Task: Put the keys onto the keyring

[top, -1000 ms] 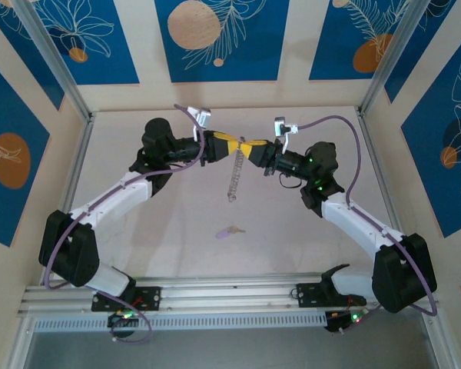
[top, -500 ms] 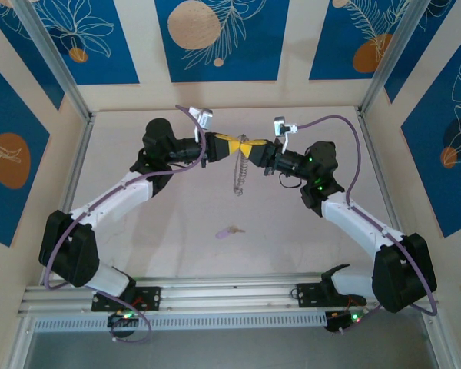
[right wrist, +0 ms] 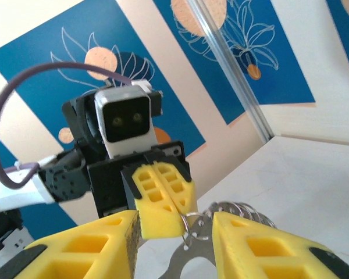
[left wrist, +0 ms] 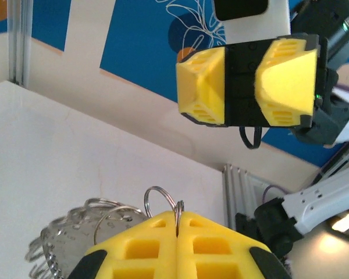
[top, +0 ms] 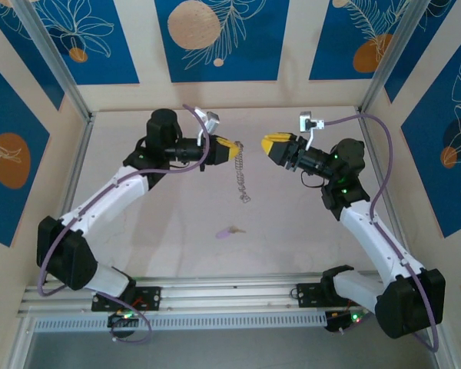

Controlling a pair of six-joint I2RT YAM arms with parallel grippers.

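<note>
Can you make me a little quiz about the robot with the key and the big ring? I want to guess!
1. Fill the gap: the right hand is ____ (open or shut).
2. Pick one: what holds the keyring? A. the left hand B. the right hand C. nothing at all
3. True or false: the lilac key already hangs on the keyring.
Key: 1 open; 2 A; 3 false, it lies on the table.

On my left wrist feed, the keyring runs off the bottom edge, partly behind the left claw. From above, the key is too small for me to make out its blade.
</note>
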